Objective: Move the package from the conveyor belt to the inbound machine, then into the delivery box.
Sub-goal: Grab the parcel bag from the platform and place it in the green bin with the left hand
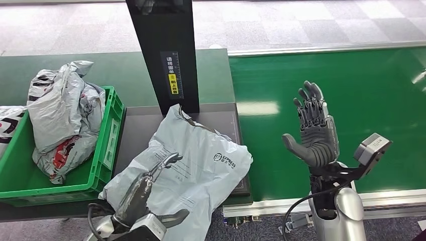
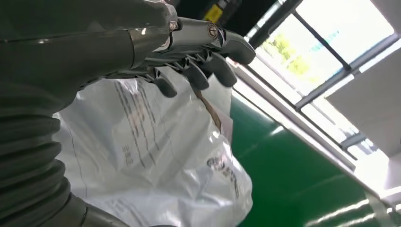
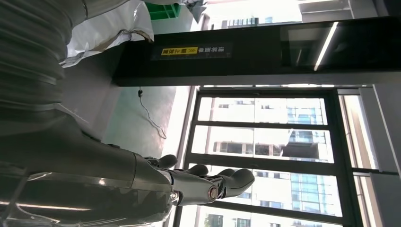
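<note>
Nearest the camera, the left hand (image 1: 143, 193) is being laid on the package (image 1: 193, 163), fingers extended over its lower corner; the grip is not closed. The package is lying on the inbound machine (image 1: 145, 120) platform beneath the scanner post (image 1: 163, 50), long axis running diagonally from near-left toward the post. The right hand (image 1: 314, 133) is being held open, empty, above the conveyor belt (image 1: 361, 100). Scanning step judged in hand; next, a secure grasp and transfer left into the delivery box (image 1: 108, 145) are being called for

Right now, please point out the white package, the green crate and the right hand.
white package (image 1: 201, 160), head view, middle of its printed face.
green crate (image 1: 111, 135), head view, its right wall.
right hand (image 1: 317, 135), head view, its palm.
</note>
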Motion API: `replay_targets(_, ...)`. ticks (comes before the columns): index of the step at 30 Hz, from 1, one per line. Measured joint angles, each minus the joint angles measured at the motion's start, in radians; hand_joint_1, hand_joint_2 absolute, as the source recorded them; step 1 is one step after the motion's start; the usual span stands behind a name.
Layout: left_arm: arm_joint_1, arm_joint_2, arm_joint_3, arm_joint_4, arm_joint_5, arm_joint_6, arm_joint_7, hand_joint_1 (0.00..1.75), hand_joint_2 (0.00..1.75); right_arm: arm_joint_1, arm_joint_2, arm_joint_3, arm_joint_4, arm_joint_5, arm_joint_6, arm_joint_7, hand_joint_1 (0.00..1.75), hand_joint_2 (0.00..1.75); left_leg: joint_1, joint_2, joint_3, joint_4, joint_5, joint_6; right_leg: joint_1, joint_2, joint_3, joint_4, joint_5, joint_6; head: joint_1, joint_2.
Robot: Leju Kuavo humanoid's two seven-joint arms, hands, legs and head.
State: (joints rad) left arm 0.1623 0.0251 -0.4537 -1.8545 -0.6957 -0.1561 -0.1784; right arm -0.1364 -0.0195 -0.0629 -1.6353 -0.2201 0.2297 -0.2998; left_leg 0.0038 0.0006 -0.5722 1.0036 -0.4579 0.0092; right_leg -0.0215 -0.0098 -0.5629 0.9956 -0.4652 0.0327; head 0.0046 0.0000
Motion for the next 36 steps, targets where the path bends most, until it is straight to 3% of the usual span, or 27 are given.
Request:
replay_targets(8,-0.066,0.052,-0.14,0.064,-0.012,-0.077,0.037,0.0,1.75,-0.043,0.0,0.003,0.045,0.0,-0.002,-0.003,0.0,1.75,0.0,0.0,0.0,0.0,0.0,0.0,0.0,0.0,0.0,0.0,0.0,0.0,0.0,0.0)
replay_targets(16,-0.182,0.084,-0.23,0.265,0.046,-0.089,0.018,0.0,1.75,-0.033,0.0,0.001,0.037,-0.031,-0.039,-0.035,0.0,1.75,0.0,0.0,0.0,0.0,0.0,0.0,0.0,0.0,0.0,0.0,0.0,0.0,0.0,0.0)
replay_targets(26,-0.239,0.097,-0.268,0.412,0.088,-0.056,0.011,0.0,1.75,0.053,0.0,-0.008,-0.059,-0.066,0.011,-0.065,0.0,1.75,0.0,0.0,0.0,0.0,0.0,0.0,0.0,0.0,0.0,0.0,0.0,0.0,0.0,0.0)
replay_targets(36,-0.271,0.094,-0.278,0.477,0.088,-0.038,-0.008,0.0,1.75,0.155,0.002,-0.008,-0.191,-0.037,0.032,-0.091,0.0,1.75,0.0,0.0,0.001,0.0,0.0,0.0,0.0,0.0,0.0,0.0,0.0,0.0,0.0,0.0)
